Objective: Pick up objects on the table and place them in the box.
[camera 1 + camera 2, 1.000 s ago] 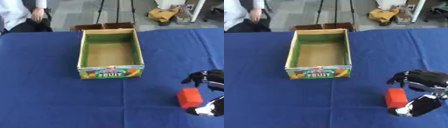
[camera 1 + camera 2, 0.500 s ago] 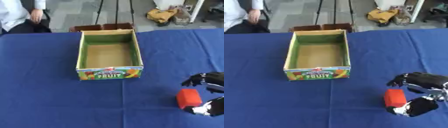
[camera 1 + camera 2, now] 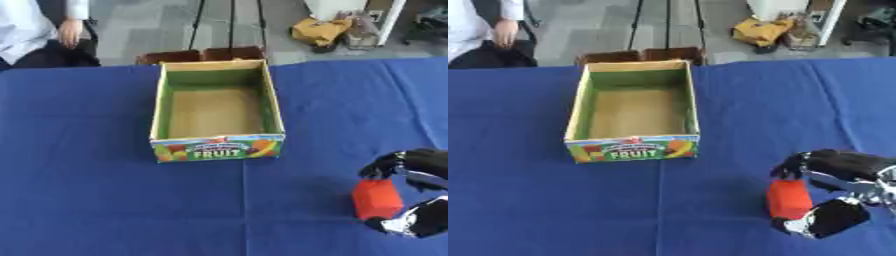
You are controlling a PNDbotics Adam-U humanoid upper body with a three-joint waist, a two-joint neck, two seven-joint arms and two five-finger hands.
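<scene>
Near the front right corner of the table [image 3: 535,210], which wears a dark blue cloth, sits a small red block [image 3: 787,199]. It looks like a little box with soft, rounded edges. It is plain red all over, with no marks that can be made out. It is a bit wider than it is tall in the pictures. Its long side runs from left to right, leaning just a little.

The right hand [image 3: 837,192] comes in from the right side and wraps around the red block. Its dark fingers [image 3: 805,162] curl over the far end of the block. Its thumb [image 3: 826,223], black and silver, curls in at the near end. So the block sits between fingers and thumb, and the hand is closed around it. It is not clear if the block is touching the cloth or is just above it.

The box [image 3: 216,116] stands near the middle of the table, closer to the far edge. It is well apart from the red block. It is open on top, green inside with a brown floor. Its front wall has bright fruit pictures and the word FRUIT.

The left hand shows in neither view.
</scene>
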